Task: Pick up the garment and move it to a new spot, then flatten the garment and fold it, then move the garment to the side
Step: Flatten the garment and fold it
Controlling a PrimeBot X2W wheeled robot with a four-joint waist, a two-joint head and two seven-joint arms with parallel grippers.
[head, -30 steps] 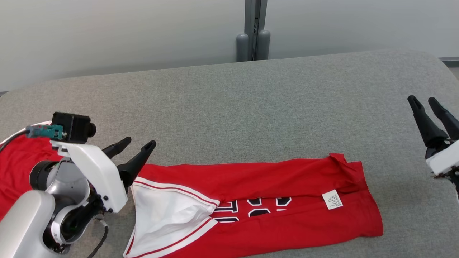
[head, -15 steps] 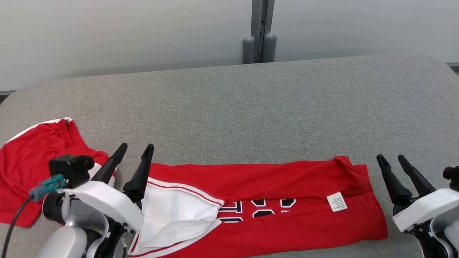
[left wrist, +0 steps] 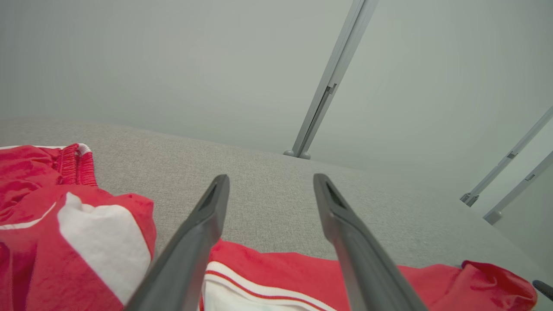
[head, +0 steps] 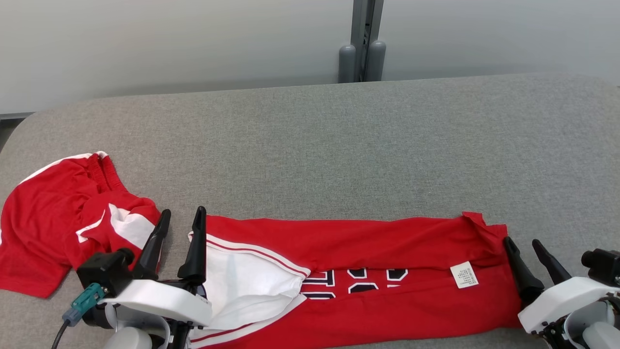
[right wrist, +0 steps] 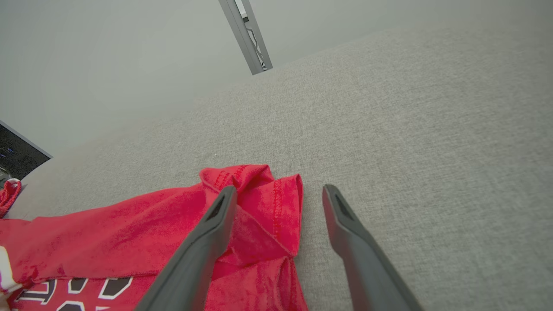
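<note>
The garment (head: pixel 363 242) is a red jersey lying as a long narrow strip across the near part of the grey padded table (head: pixel 339 145). White lining shows at its left end, black numerals in the middle and a white label near the right. My left gripper (head: pixel 182 212) stands open over the strip's left end, with red cloth (left wrist: pixel 276 276) low between its fingers (left wrist: pixel 271 177). Over the right end my right gripper (head: pixel 522 241) is open too. Its left finger lies over the crumpled hem (right wrist: pixel 259 203) and its right finger over bare table (right wrist: pixel 280 188).
A second red and white garment (head: pixel 48 218) lies crumpled at the table's left end, just left of my left gripper (left wrist: pixel 39 224). Behind the table's far edge a grey post (head: pixel 362 43) rises along the pale wall. Bare grey surface spreads beyond the strip.
The head camera has shifted. The left gripper has stayed near the strip's white-lined end, and the right has come in low from far right to the hem.
</note>
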